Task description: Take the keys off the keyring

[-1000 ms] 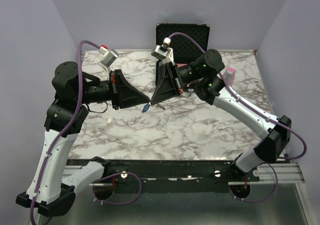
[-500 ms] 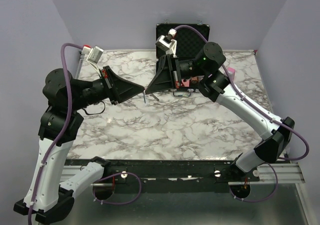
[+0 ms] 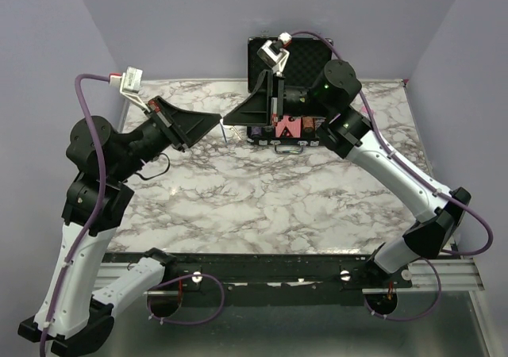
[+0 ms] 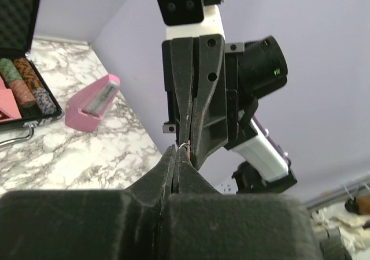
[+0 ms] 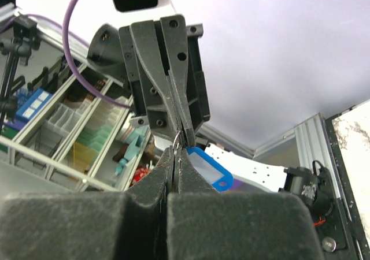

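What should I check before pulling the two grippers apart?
1. Grip of left gripper on keyring: ok, shut.
2. Grip of right gripper on keyring: ok, shut.
3. The blue key hangs free beneath the tips: ok.
4. The blue key is off the keyring: not ok.
5. Position of the keyring's split: cannot tell.
6. Both tips raised above the table: ok.

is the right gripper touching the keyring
Touching. The right wrist view shows the right gripper shut with the thin keyring wire pinched at its tips. The left gripper clamps the same ring from the side.
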### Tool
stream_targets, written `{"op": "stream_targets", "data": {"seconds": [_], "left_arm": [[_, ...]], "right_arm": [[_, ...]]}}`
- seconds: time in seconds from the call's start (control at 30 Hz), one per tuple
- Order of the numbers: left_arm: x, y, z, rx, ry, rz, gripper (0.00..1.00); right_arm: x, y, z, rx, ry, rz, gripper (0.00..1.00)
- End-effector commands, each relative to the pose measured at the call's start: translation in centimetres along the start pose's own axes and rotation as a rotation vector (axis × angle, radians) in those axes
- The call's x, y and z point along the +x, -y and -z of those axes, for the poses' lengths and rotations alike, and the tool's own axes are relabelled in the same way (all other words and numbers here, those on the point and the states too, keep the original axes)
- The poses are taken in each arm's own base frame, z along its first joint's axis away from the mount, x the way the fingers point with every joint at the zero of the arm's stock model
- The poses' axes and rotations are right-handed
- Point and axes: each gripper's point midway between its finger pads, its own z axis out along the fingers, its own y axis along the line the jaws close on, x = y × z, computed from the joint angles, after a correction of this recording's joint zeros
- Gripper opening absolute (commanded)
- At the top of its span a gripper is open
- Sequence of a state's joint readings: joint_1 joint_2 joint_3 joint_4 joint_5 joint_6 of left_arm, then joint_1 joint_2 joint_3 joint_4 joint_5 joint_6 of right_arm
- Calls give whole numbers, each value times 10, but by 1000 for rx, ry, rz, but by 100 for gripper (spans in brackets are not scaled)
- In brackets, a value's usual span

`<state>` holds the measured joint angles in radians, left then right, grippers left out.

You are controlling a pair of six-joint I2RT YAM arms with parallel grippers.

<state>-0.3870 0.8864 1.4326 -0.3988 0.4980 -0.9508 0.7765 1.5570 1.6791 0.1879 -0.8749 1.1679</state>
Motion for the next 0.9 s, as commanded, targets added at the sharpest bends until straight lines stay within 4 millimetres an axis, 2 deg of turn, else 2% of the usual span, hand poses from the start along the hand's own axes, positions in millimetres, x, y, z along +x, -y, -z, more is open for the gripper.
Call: {"op": "stream_targets", "data": {"seconds": [0.0, 0.2, 0.47, 0.67, 0.87], "left_arm": [[-15, -1, -1, -45, 128, 55, 0], [-27, 9, -10, -42, 168, 48, 0], [-22, 21, -18, 3, 128, 12, 1], [-15, 15, -10, -27, 107, -25, 28], [-21, 13, 5, -80, 136, -61, 44]], "right_arm": [[-22, 20, -13, 90, 124, 0, 1], [-32, 25, -14, 119, 172, 2, 1], [-29, 27, -12, 143, 162, 32, 1], [-22, 29, -9, 152, 130, 63, 1], [-16, 36, -5, 158, 103, 62, 1]]}}
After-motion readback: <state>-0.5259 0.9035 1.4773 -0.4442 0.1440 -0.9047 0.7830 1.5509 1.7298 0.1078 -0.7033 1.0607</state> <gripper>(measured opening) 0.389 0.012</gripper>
